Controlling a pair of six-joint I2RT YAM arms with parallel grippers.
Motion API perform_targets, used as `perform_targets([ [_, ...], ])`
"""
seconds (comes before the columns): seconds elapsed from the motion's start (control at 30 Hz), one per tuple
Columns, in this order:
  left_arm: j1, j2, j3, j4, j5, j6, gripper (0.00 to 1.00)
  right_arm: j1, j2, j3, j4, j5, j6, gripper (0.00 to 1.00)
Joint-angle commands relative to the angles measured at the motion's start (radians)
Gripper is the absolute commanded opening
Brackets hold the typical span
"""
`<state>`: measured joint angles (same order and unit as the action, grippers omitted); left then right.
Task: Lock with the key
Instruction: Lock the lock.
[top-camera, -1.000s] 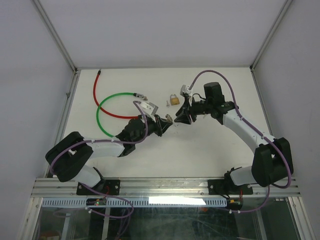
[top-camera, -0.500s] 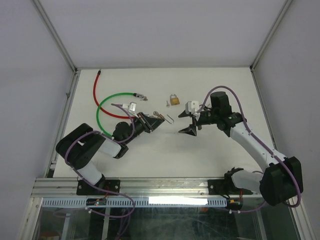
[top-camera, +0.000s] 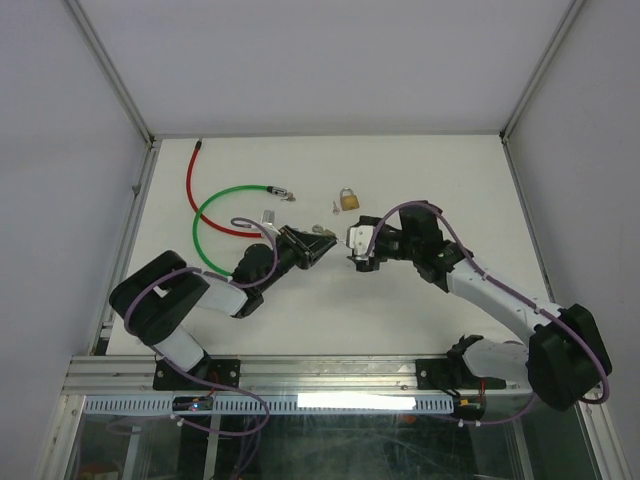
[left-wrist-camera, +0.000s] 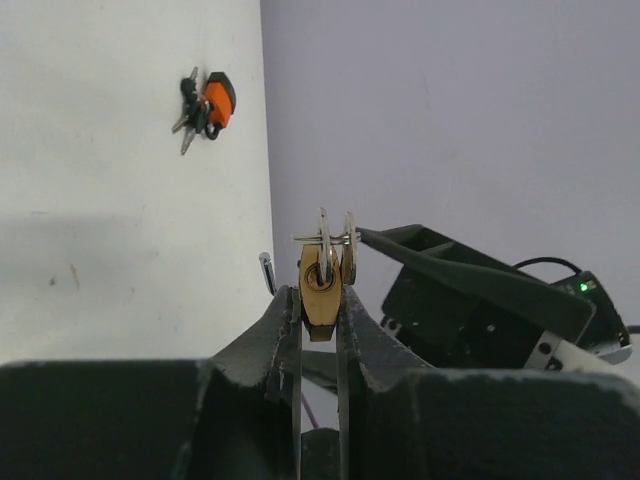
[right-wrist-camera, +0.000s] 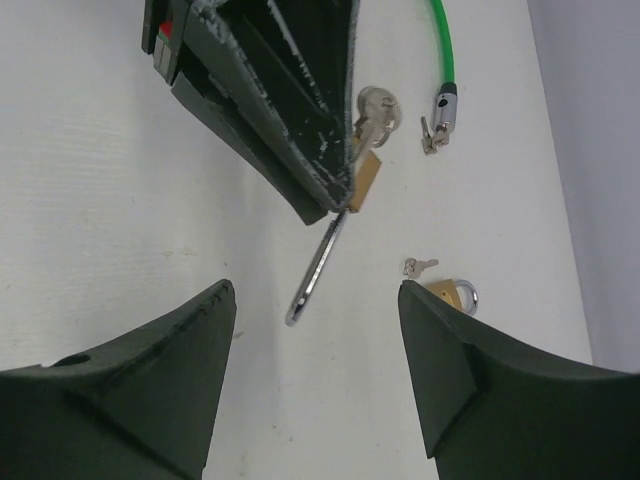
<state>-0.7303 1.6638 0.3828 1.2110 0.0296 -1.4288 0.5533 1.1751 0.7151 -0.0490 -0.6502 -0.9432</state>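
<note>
Overhead, two wrist close-ups; shared padlock

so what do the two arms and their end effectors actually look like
Both arms match: white link shells on the left arm and right arm, bulky black joint housings, and a lilac cable looping loosely along each. The left end effector and right end effector are black, with flat wedge-shaped fingers tapering to a point; the left one's are scuffed pale along the edges.
</note>
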Motion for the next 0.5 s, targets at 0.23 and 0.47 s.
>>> perform_targets([
  [0.23,-0.040,-0.195,0.065,-0.242,-0.181,-0.001,0.00,0.073,0.051,0.023,0.134,0.174,0.054,0.59],
  [0.47,-0.041,-0.201,0.057,-0.224,-0.183,0.004,0.00,0.058,0.051,0.046,0.127,0.127,0.133,0.44],
])
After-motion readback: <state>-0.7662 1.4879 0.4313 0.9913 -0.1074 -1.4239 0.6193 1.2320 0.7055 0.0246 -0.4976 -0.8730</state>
